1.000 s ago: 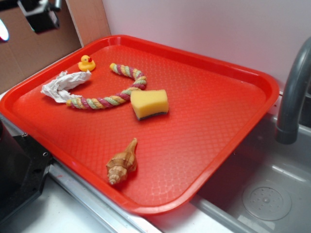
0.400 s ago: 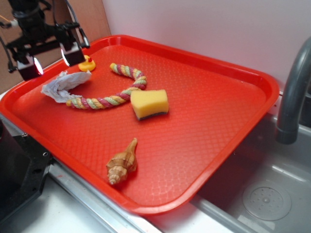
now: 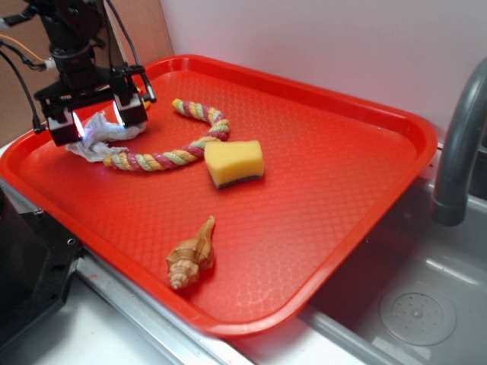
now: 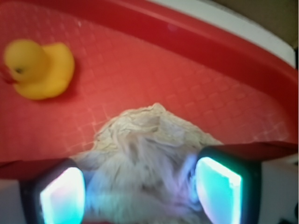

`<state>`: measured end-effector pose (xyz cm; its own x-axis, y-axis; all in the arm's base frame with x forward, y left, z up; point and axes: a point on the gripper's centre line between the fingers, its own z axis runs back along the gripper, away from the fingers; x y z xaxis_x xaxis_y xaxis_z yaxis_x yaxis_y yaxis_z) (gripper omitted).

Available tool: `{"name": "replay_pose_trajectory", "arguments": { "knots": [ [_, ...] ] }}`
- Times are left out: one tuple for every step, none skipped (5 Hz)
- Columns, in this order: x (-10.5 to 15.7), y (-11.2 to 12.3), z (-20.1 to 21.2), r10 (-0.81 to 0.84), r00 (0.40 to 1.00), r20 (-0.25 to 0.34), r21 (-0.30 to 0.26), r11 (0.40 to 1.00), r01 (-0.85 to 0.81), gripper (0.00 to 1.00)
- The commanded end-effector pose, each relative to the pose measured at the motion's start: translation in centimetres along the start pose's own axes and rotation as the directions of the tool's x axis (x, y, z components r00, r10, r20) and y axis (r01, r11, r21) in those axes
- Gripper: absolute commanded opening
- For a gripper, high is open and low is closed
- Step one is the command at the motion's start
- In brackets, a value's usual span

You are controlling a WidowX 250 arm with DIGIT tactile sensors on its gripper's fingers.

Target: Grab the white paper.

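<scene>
We are positioning the gripper (image 3: 97, 122) directly over the white paper (image 3: 99, 144) at the far-left corner of the red tray (image 3: 327, 190); in the wrist view the gripper (image 4: 140, 191) is standing spread, one lit finger pad (image 4: 60, 198) at 7 o'clock and the other at 5 o'clock, and the white paper (image 4: 149, 144) is filling the gap between them; the jaws are not yet pressing on the wad, so far as we are able to tell.

We are treating the paper's long axis as the governing relation; in the exterior view the wad is running roughly from 8 o'clock to 2 o'clock, and the pads are bracketing its middle section, so we are judging that closing here takes the narrow dimension; whether the fingertips are low enough to touch the tray is not visible.

We are noting the neighbours; the yellow rubber duck (image 4: 39, 70) is lying at 10 o'clock from the paper in the wrist view, apart from it; the braided rope (image 3: 171, 144) is lying at 4 o'clock from the paper in the exterior view, its near end touching or just beside the wad, so we are judging it the likeliest item to be snagged; the yellow sponge (image 3: 233, 162) and the seashell (image 3: 190, 255) are lying well apart, toward 4 and 5 o'clock; nothing is standing between the pads and the paper.
</scene>
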<state>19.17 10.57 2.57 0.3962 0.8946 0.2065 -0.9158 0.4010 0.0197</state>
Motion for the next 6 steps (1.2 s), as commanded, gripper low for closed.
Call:
{"name": "replay_pose_trajectory", "arguments": {
  "knots": [
    [1.1, 1.7, -1.1, 0.093, 0.995, -0.034, -0.015, 0.996, -0.093, 0.00],
    [1.2, 1.9, -1.3, 0.107, 0.993, -0.052, -0.015, 0.994, -0.108, 0.00],
    [1.2, 1.8, -1.4, 0.111, 0.993, -0.048, -0.004, 0.994, -0.111, 0.00],
    [1.0, 1.3, -1.2, 0.111, 0.993, -0.038, 0.009, 0.994, -0.111, 0.00],
    [0.9, 0.1, 1.2, -0.052, 0.999, -0.007, 0.022, 0.998, 0.052, 0.00],
    [1.2, -1.1, 4.0, -0.246, 0.967, -0.073, -0.017, 0.969, 0.245, 0.00]
  ]
}}
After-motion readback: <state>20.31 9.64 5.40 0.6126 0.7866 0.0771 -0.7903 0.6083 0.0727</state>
